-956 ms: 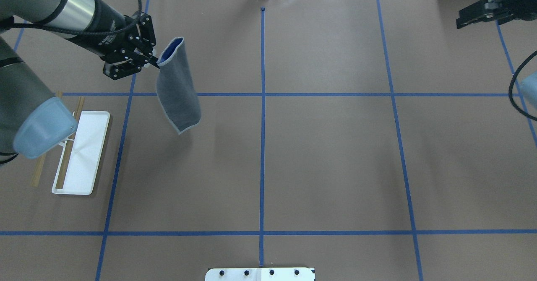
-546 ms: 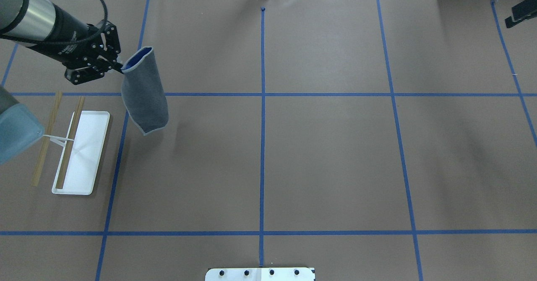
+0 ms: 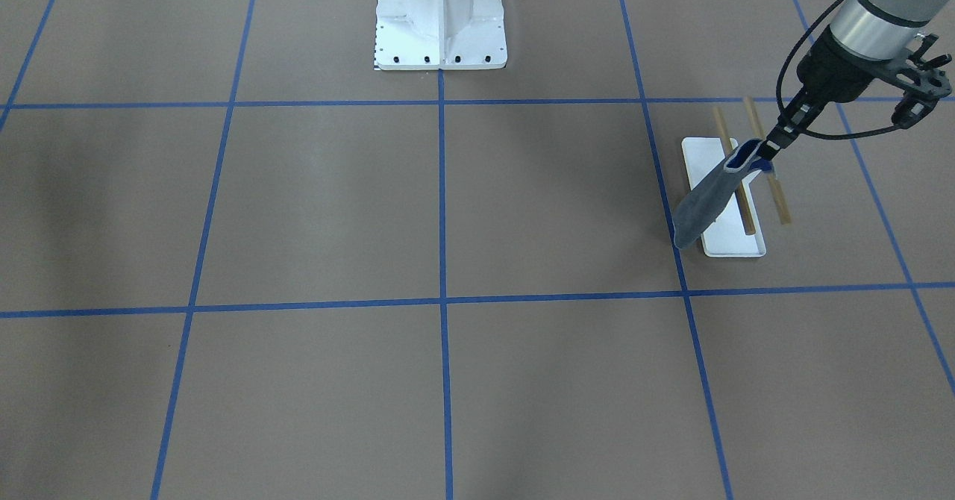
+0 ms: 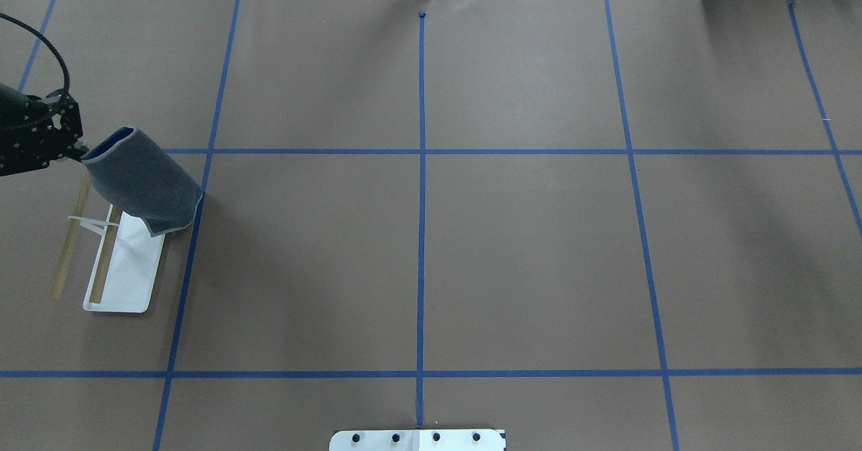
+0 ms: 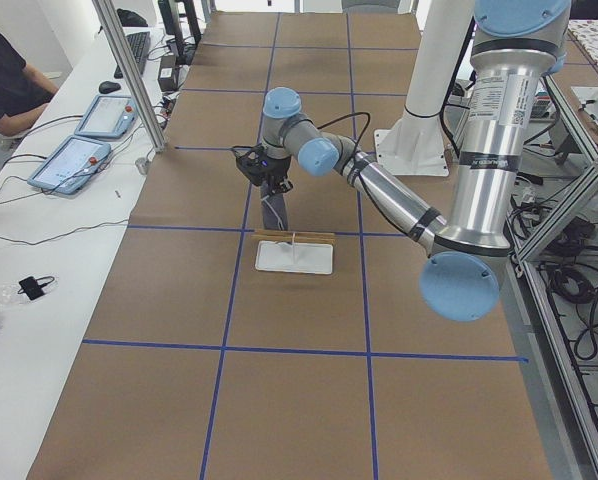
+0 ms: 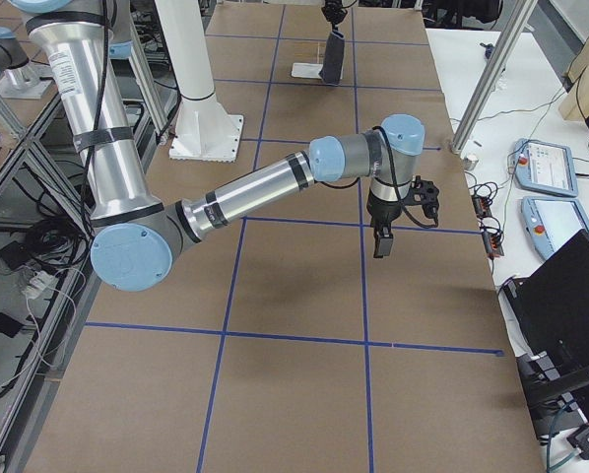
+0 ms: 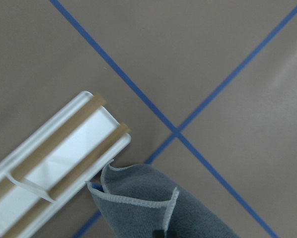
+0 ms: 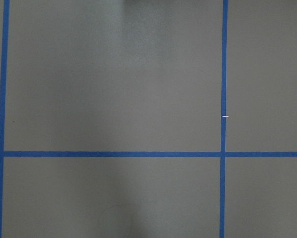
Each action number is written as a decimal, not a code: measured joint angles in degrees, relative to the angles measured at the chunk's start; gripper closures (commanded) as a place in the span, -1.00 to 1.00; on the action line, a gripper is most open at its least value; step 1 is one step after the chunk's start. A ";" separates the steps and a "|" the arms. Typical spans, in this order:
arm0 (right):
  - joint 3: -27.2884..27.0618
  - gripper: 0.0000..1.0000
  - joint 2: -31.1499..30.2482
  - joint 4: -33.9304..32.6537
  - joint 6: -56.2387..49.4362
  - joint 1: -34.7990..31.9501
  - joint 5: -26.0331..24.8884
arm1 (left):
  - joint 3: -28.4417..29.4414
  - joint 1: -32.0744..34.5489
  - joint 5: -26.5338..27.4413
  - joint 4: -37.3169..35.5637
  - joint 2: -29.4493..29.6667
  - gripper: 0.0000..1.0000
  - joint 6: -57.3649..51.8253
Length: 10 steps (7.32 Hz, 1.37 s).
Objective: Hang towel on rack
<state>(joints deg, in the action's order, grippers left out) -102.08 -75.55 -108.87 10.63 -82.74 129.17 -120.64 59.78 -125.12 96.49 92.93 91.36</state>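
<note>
Brown-papered table (image 4: 525, 249), taped off in a blue grid, is filling every view. Partly hidden: the left gripper (image 4: 82, 153) is being cut off by the overhead view's left edge, with only its dark body and fingertip area showing. In the left wrist view two dark fingertip ends are just peeking in at the bottom edge. The right gripper (image 6: 380, 243) is appearing only in the right-side view, small, pointing down above bare paper, and how far its fingers are parted cannot be told. Left arm pose: the forearm is reaching out low across the table, with the wrist turned so the fingers are pointing downward. The left gripper is pinching closed on the top edge of the towel (image 4: 143, 187), where a blue inner face is showing at the fold. The towel is hanging from the fingertips, grey side outward, slanting away beneath them. The rack (image 4: 128, 272) is standing just below and beside the fingertips, its two wooden rods (image 4: 66, 252) lying parallel above the white tray. The towel's lower end is drooping by one end of the rack, and whether it is touching the rods cannot be told. A white pedestal (image 3: 440, 19) is standing well away from both grippers.
</note>
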 measured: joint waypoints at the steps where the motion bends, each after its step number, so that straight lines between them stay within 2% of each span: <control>1: -0.13 -1.00 -0.46 -0.30 -0.01 -0.06 0.03 | -0.99 0.18 -0.33 2.31 -3.38 1.00 -0.44; 3: -0.91 -1.00 -2.24 -0.01 0.18 -0.18 0.32 | -1.43 1.42 -3.38 7.80 -9.13 1.00 -1.09; 5: -1.64 -1.00 -2.95 0.12 0.61 -0.22 0.36 | 0.29 4.20 -5.18 9.47 -12.56 1.00 -7.57; 8: -3.09 -1.00 -5.77 0.24 0.54 -0.23 0.29 | 5.88 6.54 -5.50 10.07 -12.83 1.00 -13.67; 9: -3.56 -1.00 -6.09 0.22 0.72 -0.23 0.48 | 7.48 6.74 -5.49 10.52 -12.53 0.79 -14.47; 10: -3.99 -1.00 -6.29 0.16 0.75 -0.23 0.85 | 8.58 6.80 -5.47 11.02 -12.30 -0.95 -15.00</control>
<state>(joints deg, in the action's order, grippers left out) -106.08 -81.84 -108.70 11.38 -82.97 130.02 -112.06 66.57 -130.59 107.51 80.64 76.36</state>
